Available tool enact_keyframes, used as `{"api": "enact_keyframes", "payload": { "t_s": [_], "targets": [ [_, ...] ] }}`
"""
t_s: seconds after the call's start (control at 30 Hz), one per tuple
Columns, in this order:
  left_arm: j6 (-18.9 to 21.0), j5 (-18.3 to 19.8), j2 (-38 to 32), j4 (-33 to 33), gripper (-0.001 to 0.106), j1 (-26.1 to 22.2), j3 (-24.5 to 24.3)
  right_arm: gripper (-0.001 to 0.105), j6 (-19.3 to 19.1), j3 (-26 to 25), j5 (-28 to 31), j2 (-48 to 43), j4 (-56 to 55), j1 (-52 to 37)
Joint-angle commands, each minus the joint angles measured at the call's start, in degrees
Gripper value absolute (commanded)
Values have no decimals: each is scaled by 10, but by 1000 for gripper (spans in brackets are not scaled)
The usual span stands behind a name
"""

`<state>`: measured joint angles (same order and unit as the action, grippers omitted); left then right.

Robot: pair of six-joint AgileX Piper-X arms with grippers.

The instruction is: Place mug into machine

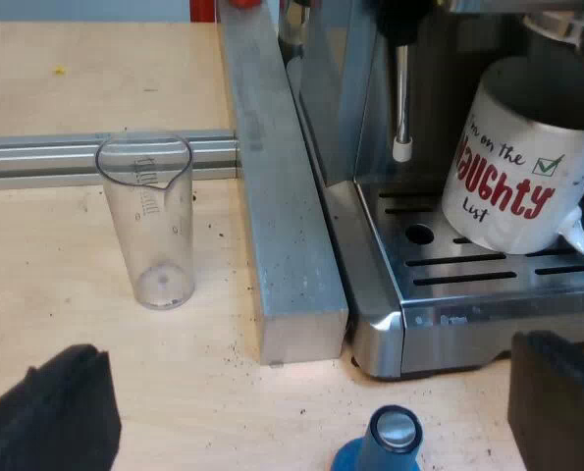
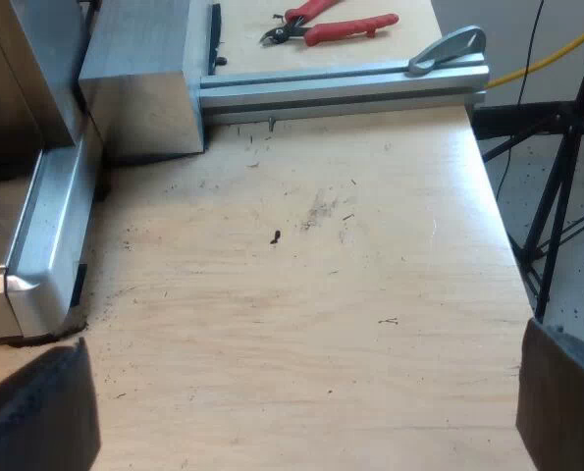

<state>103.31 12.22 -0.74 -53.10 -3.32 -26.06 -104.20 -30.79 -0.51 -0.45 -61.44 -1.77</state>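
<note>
Nearest to us are the two black fingers [image 1: 46,417] of our left tool [image 1: 306,392]. They stand wide apart, and between them the round metal top of a blue tamper [image 1: 392,439] shows, touched by neither finger. Beyond it lies the pale wooden counter [image 1: 66,324], dusted with dark coffee grounds. A clear measuring glass [image 1: 152,221] stands upright on it, just in front of a grooved aluminium rail [image 1: 46,157]. A thick aluminium bar [image 1: 282,216] runs along the side of the espresso machine [image 1: 370,324], close against its base. The mug [image 1: 522,157], white with red lettering, is on the machine's slotted drip tray [image 1: 488,265]. It is tilted with its lower edge on the grate and its handle turned to the right, and it sits well apart from our left tool's fingers. The steam wand [image 1: 401,98] hangs over the tray beside the mug. Our right tool [image 2: 296,392] is likewise wide, its fingers [image 2: 36,412] spread over bare counter near the corner of the machine's base [image 2: 46,245]. Farther off a second rail [image 2: 341,83] crosses the counter, and red-handled pliers [image 2: 336,25] lie beyond it. Past the counter's edge we see black stand legs [image 2: 557,177] and a yellow cable [image 2: 557,59].
</note>
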Motion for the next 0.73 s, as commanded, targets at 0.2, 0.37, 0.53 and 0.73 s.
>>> {"api": "enact_keyframes", "payload": {
  "t_s": [0.2,0.37,0.53,0.73],
  "targets": [
    [1,1,-76,13,82,0,-1,88,1,-2,-2,-21,8,1],
    [1,1,-76,13,82,0,-1,88,1,-2,-2,-21,8,1],
    [1,1,-76,13,82,0,-1,88,1,-2,-2,-21,8,1],
    [1,1,-76,13,82,0,-1,88,1,-2,-2,-21,8,1]
  ]
}}
